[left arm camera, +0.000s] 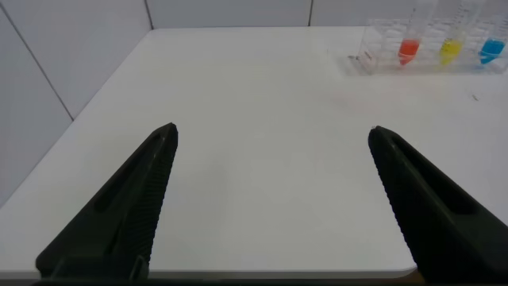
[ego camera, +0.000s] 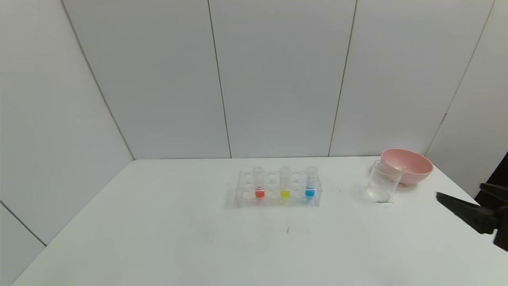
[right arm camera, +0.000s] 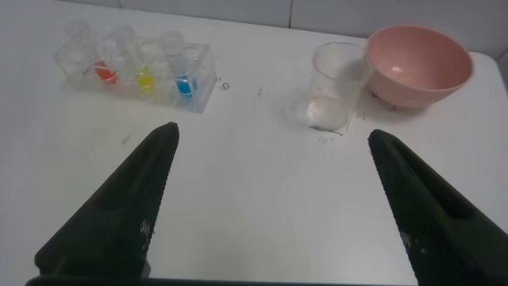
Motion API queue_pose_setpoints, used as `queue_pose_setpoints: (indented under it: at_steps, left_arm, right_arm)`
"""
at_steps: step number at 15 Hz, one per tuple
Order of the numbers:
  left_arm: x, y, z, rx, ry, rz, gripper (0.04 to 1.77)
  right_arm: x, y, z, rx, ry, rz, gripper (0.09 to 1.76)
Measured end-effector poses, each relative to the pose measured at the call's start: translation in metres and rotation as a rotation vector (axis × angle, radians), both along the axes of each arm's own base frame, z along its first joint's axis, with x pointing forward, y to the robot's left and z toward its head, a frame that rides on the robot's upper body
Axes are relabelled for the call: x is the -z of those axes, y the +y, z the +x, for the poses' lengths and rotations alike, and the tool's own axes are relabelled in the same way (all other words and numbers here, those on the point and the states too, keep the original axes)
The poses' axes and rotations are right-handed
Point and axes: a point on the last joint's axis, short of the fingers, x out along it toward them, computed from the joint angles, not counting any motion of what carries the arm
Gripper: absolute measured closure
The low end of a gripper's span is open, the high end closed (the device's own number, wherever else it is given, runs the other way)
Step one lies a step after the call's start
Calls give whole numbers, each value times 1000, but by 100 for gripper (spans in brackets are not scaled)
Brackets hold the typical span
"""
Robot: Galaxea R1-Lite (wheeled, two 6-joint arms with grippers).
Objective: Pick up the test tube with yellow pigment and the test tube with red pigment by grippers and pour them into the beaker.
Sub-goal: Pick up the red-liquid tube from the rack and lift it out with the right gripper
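With both the right hand (ego camera: 456, 202) and left hand (left arm camera: 270, 139) wide open and empty, the red tube (ego camera: 259, 183) and yellow tube (ego camera: 285, 183) stand close in the rack (ego camera: 278, 200) at mid-table, left of the beaker (ego camera: 383, 182), so a slightly wrong reach may knock the blue tube (ego camera: 310, 182).

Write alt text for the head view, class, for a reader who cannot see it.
A clear rack on a white table holds three upright tubes: red test tube, yellow test tube, blue tube. To its right stand a beaker and pink bowl; the right gripper enters at the right edge.
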Motion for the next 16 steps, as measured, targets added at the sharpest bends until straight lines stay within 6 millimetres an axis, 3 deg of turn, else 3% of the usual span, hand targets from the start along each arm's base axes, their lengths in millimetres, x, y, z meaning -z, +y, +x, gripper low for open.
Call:
queue_pose_setpoints:
  at_steps: [6,11,16]
  left_arm:
    - [0,0,0,0,0,0,9]
    - [0,0,0,0,0,0,9]
    - [0,0,0,0,0,0,9]
  right_arm:
    - [22,95,40,10,155,23,14]
    - [39,187,57,16,158,-28,14]
    - [52,256,72,15,154,-60,14]
